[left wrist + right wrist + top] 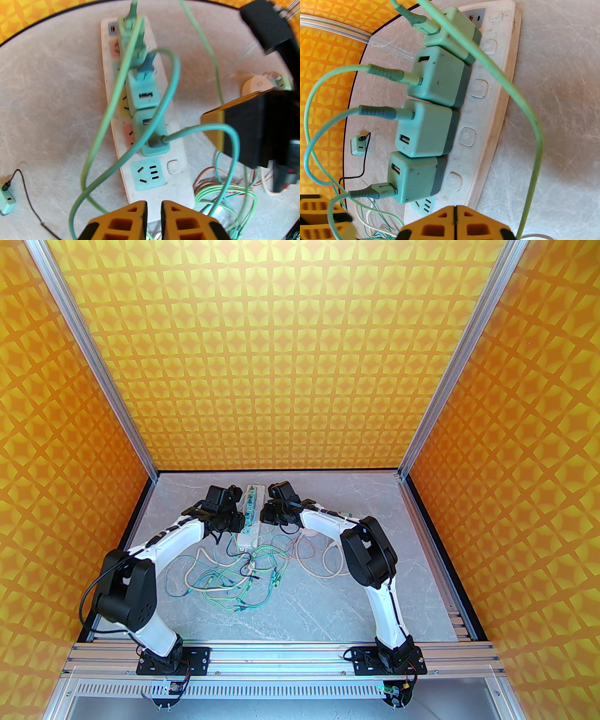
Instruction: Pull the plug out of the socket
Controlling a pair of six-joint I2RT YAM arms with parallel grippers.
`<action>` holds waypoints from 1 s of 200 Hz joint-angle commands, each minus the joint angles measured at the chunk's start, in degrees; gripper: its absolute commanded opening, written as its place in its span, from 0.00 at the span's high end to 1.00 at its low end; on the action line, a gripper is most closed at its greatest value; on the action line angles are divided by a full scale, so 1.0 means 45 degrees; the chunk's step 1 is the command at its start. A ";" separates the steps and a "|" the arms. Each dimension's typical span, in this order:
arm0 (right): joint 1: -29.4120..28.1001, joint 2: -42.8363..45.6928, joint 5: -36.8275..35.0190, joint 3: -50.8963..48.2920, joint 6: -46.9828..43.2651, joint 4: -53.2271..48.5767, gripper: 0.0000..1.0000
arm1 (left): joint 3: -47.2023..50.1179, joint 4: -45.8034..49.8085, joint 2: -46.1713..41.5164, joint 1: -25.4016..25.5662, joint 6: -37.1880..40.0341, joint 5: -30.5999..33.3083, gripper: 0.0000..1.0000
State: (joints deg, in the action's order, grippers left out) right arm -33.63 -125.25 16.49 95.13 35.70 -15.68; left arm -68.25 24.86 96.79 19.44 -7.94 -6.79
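A white power strip [245, 536] lies at the table's middle, also seen as the strip [185, 187] and the strip [487, 140]. Several teal charger plugs sit in its sockets, each with a green cable: the nearest plug [412, 178], the one behind it [424, 129], and a plug [150, 131]. Nearest the strip's end is an empty teal socket [147, 173]. My left gripper [153, 211] is shut to a narrow slit over the strip's near end; I cannot make out what is in the slit. My right gripper [454, 207] is shut and empty, beside the nearest plug.
A tangle of green and white cables [243, 573] lies in front of the strip. A loose teal plug [7, 201] on a black wire rests left of it. A white adapter [255, 84] sits to the right. The right arm [246, 131] hangs close beside the strip.
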 commanded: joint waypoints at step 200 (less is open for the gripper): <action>0.0148 0.0235 0.0238 -0.0181 -0.0036 -0.0178 0.93 | -0.2084 -0.1130 0.2963 0.0404 0.0057 0.0927 0.55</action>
State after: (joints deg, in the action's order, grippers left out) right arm -33.56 -125.25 16.51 94.85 35.70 -15.70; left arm -76.29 20.91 108.99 21.02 -6.87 -4.03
